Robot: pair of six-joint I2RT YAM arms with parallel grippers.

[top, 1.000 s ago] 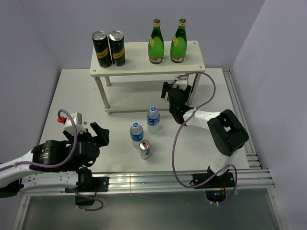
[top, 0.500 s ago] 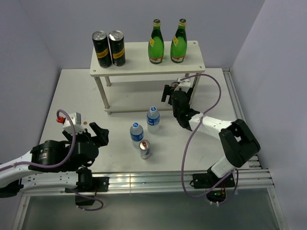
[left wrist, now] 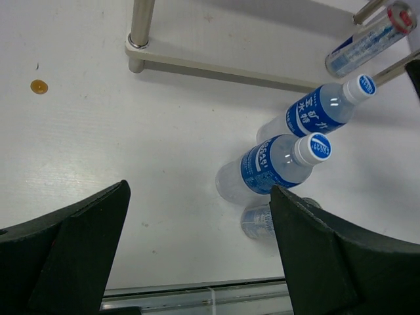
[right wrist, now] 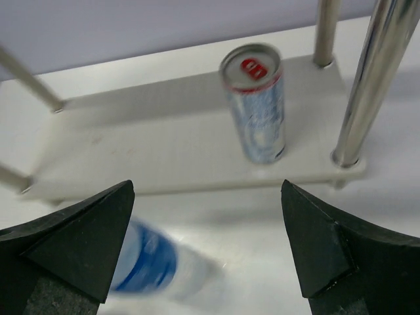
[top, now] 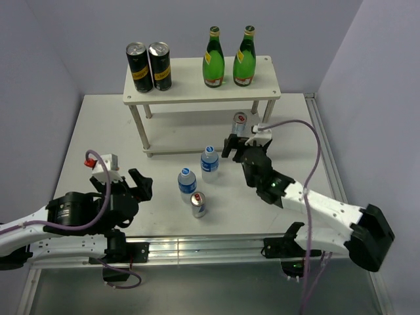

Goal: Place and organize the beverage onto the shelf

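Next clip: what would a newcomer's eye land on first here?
First, the white shelf at the back, its top board carrying two black cans on the left and two green bottles on the right. Next, a silver can on the lower board's right end, the open right gripper just before it. Two water bottles and a second silver can stand mid-table, the open left gripper to their left.

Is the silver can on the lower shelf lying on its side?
No, the silver can stands upright on the lower shelf, its top facing up.
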